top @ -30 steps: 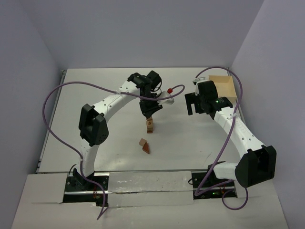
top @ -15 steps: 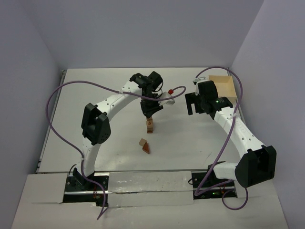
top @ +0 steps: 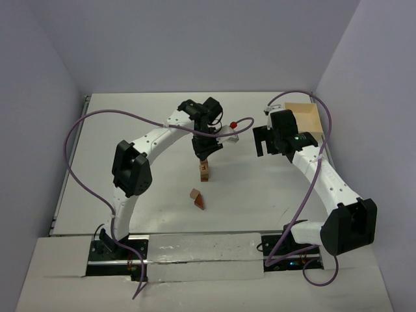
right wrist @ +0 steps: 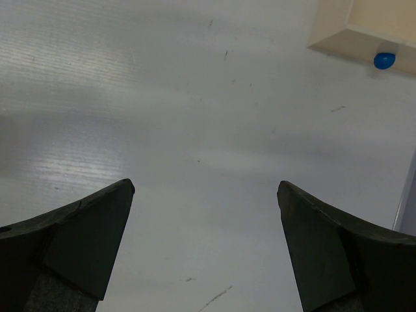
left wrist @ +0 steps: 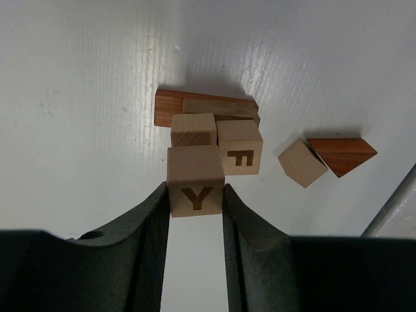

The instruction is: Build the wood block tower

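My left gripper (left wrist: 195, 188) is shut on a tan cube marked Y (left wrist: 195, 195) and holds it just above the wood block stack. In the left wrist view the stack has a reddish-brown bar (left wrist: 170, 107) and a tan oblong (left wrist: 218, 108) at the bottom, with a plain tan cube (left wrist: 193, 129) and a cube marked F (left wrist: 240, 149) on them. A loose tan cube (left wrist: 301, 162) and a reddish-brown wedge (left wrist: 342, 155) lie to the right. In the top view the left gripper (top: 203, 155) hangs over the stack (top: 205, 171). My right gripper (right wrist: 205, 185) is open and empty over bare table.
An open light-wood box (top: 303, 120) stands at the back right, with a small blue ball (right wrist: 383, 60) at its front. A small red ball (top: 231, 123) sits on the left arm's wrist. The loose wedge and cube (top: 197, 198) lie in front of the stack. Purple cables arch over both arms.
The left arm's elbow has shifted slightly right. The left gripper stays over the stack with the Y cube. The right arm has not moved.
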### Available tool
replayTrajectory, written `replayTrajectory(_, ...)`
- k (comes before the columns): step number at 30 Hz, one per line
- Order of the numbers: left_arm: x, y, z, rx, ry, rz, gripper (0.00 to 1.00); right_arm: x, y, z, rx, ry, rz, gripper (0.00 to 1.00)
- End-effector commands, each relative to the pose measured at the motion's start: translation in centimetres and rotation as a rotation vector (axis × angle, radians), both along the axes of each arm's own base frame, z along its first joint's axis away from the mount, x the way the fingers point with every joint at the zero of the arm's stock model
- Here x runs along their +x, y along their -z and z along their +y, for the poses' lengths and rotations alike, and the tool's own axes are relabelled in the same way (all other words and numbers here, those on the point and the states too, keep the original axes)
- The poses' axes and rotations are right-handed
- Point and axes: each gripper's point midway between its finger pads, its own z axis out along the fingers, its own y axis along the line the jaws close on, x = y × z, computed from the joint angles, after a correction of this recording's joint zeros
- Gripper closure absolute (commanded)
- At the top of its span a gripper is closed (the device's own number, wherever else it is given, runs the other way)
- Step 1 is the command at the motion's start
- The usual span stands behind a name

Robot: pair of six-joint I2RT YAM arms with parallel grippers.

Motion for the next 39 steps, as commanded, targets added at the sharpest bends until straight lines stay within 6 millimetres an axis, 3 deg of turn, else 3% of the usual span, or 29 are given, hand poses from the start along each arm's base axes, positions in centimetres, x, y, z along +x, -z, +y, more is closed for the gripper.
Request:
replayTrajectory(1, -0.1, -0.3, -0.6, -0.003, 0.025, -0.001, 0.67, 0.5, -1.1, -0.3, 0.005, 0.009, -0.055, 0.0)
replayTrajectory(6, -0.2, -0.2, -0.6, -0.002, 0.025, 0.009, 0.61, 0.7, -1.2, -0.3, 0.007, 0.01, -0.057, 0.0)
replayTrajectory(30, 0.4, -0.4, -1.0, -0.013, 0.011, -0.018, 0.53, 0.9, -1.0, -0.2, 0.008, 0.007, -0.052, 0.0)
replayTrajectory(33, 0.4, -0.6, -1.0, -0.017, 0.017, -0.021, 0.44, 1.0, -1.0, -0.2, 0.008, 0.008, -0.051, 0.0)
replayTrajectory(39, 0.8, -1.5, -1.3, -0.031, 0.014, -0.042, 0.35, 1.2, -1.1, -0.1, 0.009, 0.005, -0.051, 0.0)
